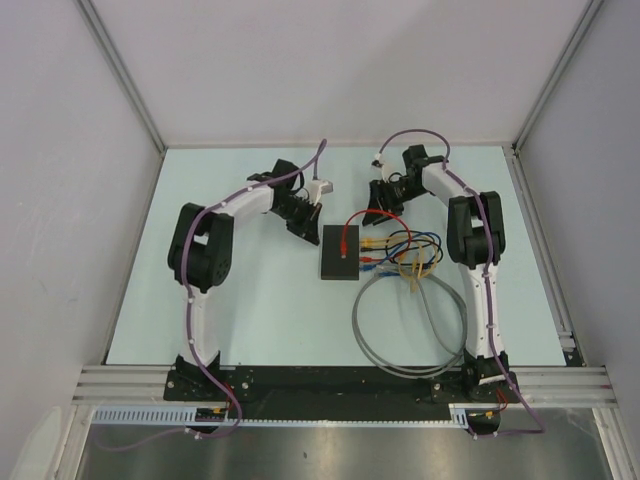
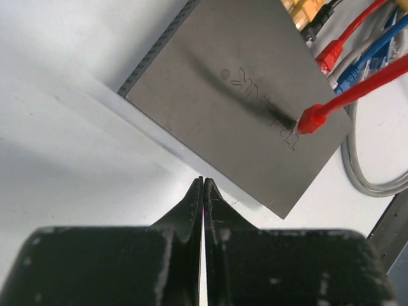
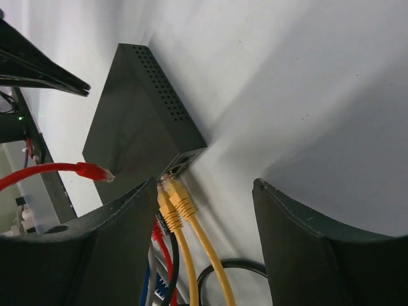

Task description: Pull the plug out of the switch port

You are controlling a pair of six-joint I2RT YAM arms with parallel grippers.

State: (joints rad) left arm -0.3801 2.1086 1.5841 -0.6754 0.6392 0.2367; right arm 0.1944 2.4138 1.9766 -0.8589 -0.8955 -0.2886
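The switch is a flat matte-black box lying mid-table, with its sockets on its right edge. Yellow plugs, a red one and blue ones sit in that edge. A red cable's loose plug rests on the switch's top, not in any socket. My left gripper is shut and empty, just off the switch's far-left edge. My right gripper is open above the socket edge. Its fingers are just behind the yellow plugs without touching them. The switch also shows in the right wrist view.
A grey cable coil lies on the table in front of the right arm. A tangle of blue, yellow and black cables lies right of the switch. White walls close in the table on three sides.
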